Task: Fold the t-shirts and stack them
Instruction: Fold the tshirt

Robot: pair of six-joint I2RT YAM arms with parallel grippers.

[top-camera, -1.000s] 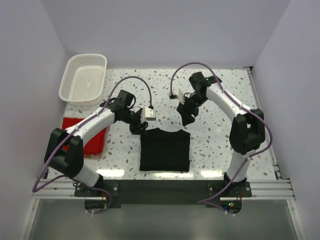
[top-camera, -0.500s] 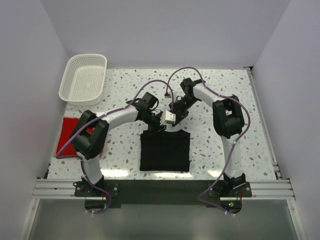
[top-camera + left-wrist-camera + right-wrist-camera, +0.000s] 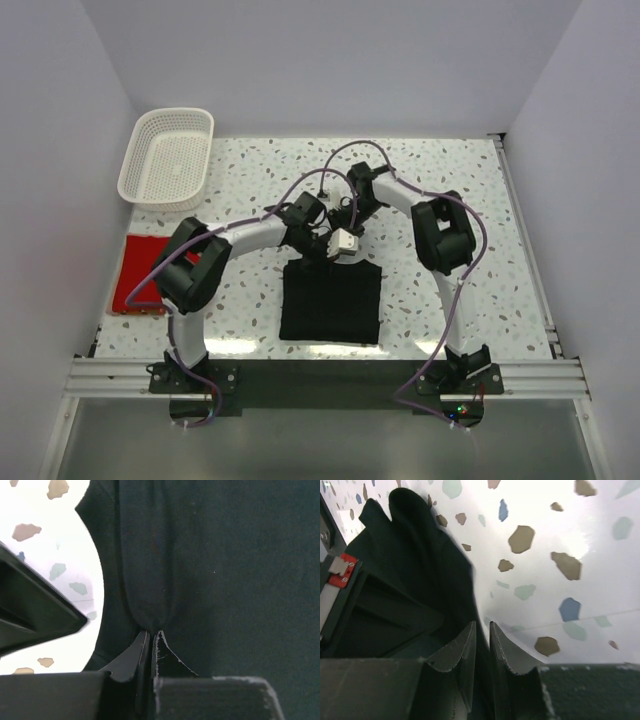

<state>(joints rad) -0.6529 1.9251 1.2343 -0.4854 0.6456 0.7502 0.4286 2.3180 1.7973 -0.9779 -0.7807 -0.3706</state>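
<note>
Mid-fold on the black t-shirt (image 3: 330, 305), flat on the table (image 3: 250, 310) at near centre, already down to a tidy, almost square block. Out at the left edge, the red t-shirt (image 3: 140, 272) in a flat rectangle, waiting for the stack. At the black shirt's far edge, both grippers side by side, nearly touching: left gripper (image 3: 151, 641) clamped tight on a raised ridge of black cloth, right gripper (image 3: 482, 636) closed to a sliver on the edge beside it. Next, most likely: lift that far edge together and carry it toward the near hem, keeping level to avoid a skewed crease. Neckline curve at the far edge, so collar pointing far; too near square to call a long axis. Far left, a white basket (image 3: 168, 157).
</note>
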